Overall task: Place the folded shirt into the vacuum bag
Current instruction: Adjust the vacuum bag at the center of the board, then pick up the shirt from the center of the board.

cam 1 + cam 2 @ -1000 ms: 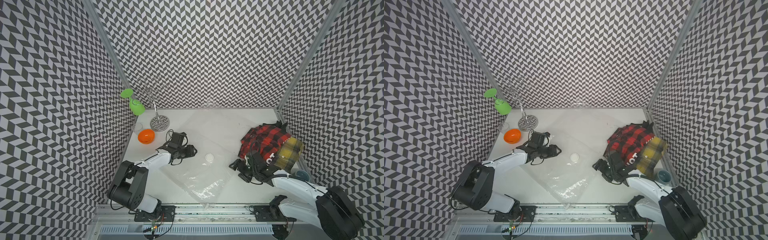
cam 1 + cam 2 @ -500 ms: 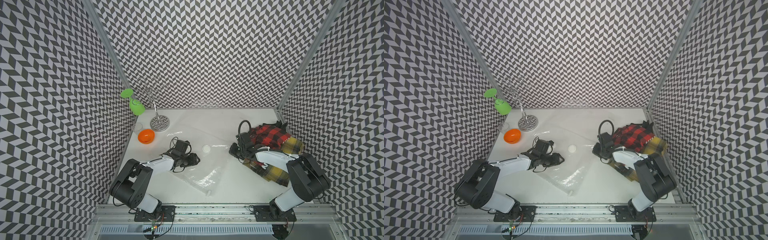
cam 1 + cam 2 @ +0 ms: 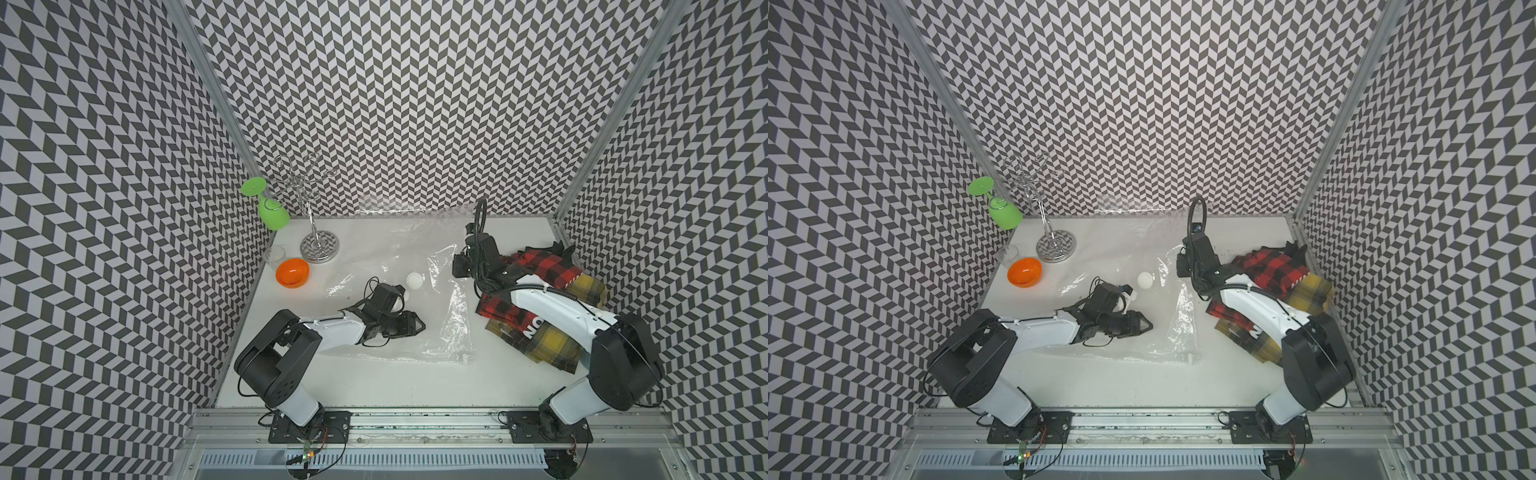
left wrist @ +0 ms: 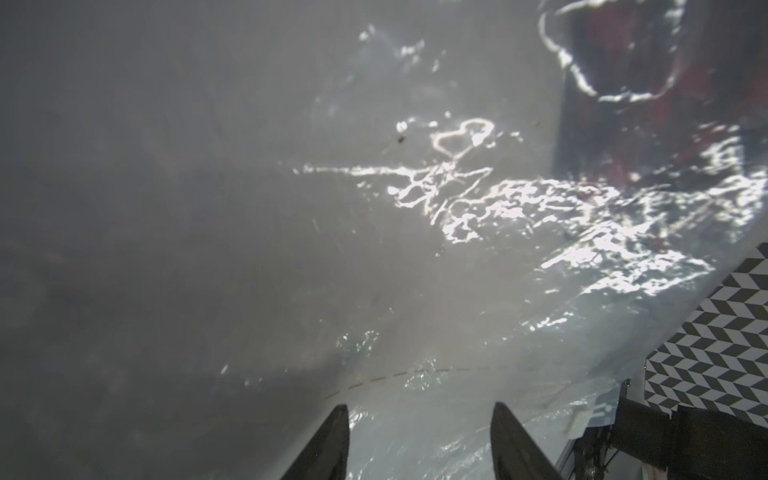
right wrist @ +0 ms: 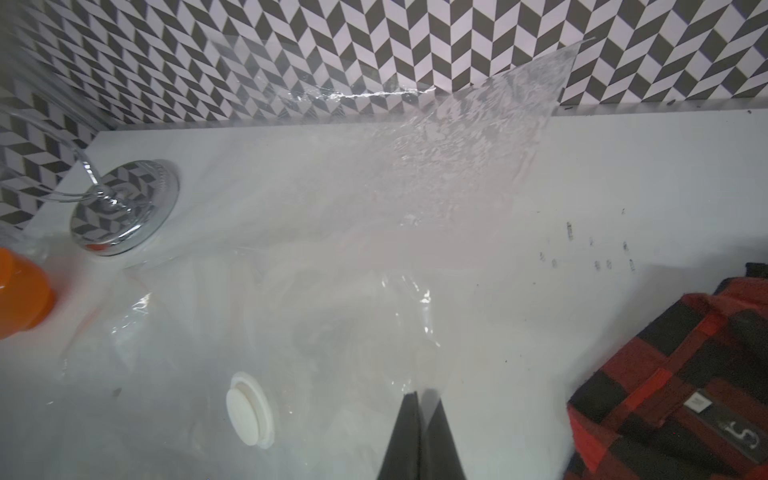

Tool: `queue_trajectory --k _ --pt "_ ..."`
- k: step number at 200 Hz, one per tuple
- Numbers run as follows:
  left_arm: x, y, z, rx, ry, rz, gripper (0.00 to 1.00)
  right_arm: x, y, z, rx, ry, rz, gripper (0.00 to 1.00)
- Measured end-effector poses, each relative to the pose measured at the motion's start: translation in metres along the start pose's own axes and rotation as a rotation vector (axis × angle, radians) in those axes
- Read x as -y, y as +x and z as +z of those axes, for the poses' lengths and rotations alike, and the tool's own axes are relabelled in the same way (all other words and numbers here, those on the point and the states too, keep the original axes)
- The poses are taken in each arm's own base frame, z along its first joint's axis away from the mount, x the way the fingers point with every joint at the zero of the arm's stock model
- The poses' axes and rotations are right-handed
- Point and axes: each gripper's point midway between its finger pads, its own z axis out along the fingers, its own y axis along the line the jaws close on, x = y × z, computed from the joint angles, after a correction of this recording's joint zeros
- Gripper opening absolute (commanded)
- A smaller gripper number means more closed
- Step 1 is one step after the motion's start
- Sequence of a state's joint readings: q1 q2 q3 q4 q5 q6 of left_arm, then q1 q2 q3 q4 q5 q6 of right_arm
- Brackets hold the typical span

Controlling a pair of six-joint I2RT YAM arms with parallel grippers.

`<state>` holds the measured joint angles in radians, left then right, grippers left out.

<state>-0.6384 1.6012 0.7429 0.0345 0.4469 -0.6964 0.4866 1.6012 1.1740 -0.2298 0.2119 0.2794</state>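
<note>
The vacuum bag [image 3: 399, 332] [image 3: 1133, 340] lies crinkled and transparent across the middle of the table, its round white valve cap [image 3: 414, 279] [image 5: 248, 415] facing up. My right gripper [image 3: 458, 268] [image 3: 1183, 266] [image 5: 424, 395] is shut on the bag's film at its right side, and the film rises from the jaws toward the back wall. My left gripper [image 3: 419, 326] [image 4: 419, 409] is open, low over the bag's near middle, with film around its fingers. The folded shirt [image 3: 546, 266] [image 5: 685, 374], in red and black plaid, lies at the right with yellow plaid cloth [image 3: 548, 345], partly under my right arm.
At the back left stand a chrome glass rack [image 3: 319, 247] with a green wine glass [image 3: 272, 212] hanging on it, a small clear cup [image 3: 274, 253] and an orange bowl [image 3: 292, 272]. Patterned walls close the table on three sides.
My right gripper has moved from the near side of the shirt to the bag's right edge and shut on the film. The bag has shifted and crumpled. My left gripper has slid nearer and rightward.
</note>
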Motion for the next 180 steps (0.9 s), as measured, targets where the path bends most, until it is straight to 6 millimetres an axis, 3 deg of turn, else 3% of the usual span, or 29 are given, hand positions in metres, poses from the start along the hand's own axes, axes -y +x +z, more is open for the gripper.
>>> queue_trajectory --k 21,41,58,72,84,94,114,115,116,119,137,149,166,180 --pt "0.014 -0.044 -0.017 0.094 0.026 0.022 0.55 0.013 -0.003 0.036 -0.052 -0.01 0.034 0.0" --pt "0.012 -0.076 -0.043 0.175 0.015 0.021 0.55 0.017 0.006 0.067 -0.11 -0.029 0.063 0.03" --pt "0.007 -0.091 -0.059 0.214 -0.013 0.021 0.56 0.015 0.026 0.08 -0.177 -0.04 0.093 0.18" --pt "0.01 -0.098 -0.065 0.219 -0.024 0.032 0.56 0.017 0.038 0.08 -0.228 -0.038 0.117 0.44" --pt "0.017 -0.102 -0.068 0.22 -0.025 0.047 0.56 0.018 0.042 0.076 -0.257 -0.048 0.144 0.59" --pt "0.024 -0.106 -0.071 0.226 -0.019 0.063 0.56 0.02 0.044 0.071 -0.278 -0.058 0.154 0.61" --pt "0.04 -0.116 -0.076 0.241 -0.005 0.101 0.56 0.035 0.029 0.045 -0.28 -0.054 0.2 0.61" --pt "0.041 -0.116 -0.077 0.242 -0.004 0.103 0.56 0.036 0.028 0.044 -0.277 -0.053 0.202 0.75" --pt "0.041 -0.117 -0.077 0.243 -0.004 0.104 0.56 0.038 0.025 0.041 -0.272 -0.052 0.205 0.8" --pt "0.044 -0.118 -0.077 0.244 -0.001 0.11 0.56 0.04 0.021 0.036 -0.265 -0.053 0.211 0.85" --pt "0.056 -0.122 -0.078 0.251 0.015 0.141 0.56 0.057 -0.008 -0.007 -0.182 -0.034 0.253 0.87" --pt "0.062 -0.121 -0.075 0.244 0.022 0.155 0.56 0.08 -0.02 -0.043 -0.11 0.0 0.298 0.87" --pt "0.067 -0.114 -0.068 0.225 0.028 0.169 0.57 0.116 -0.009 -0.085 -0.06 0.055 0.37 0.91" --pt "0.072 -0.108 -0.062 0.209 0.037 0.184 0.57 0.158 0.016 -0.114 -0.054 0.162 0.45 0.99"
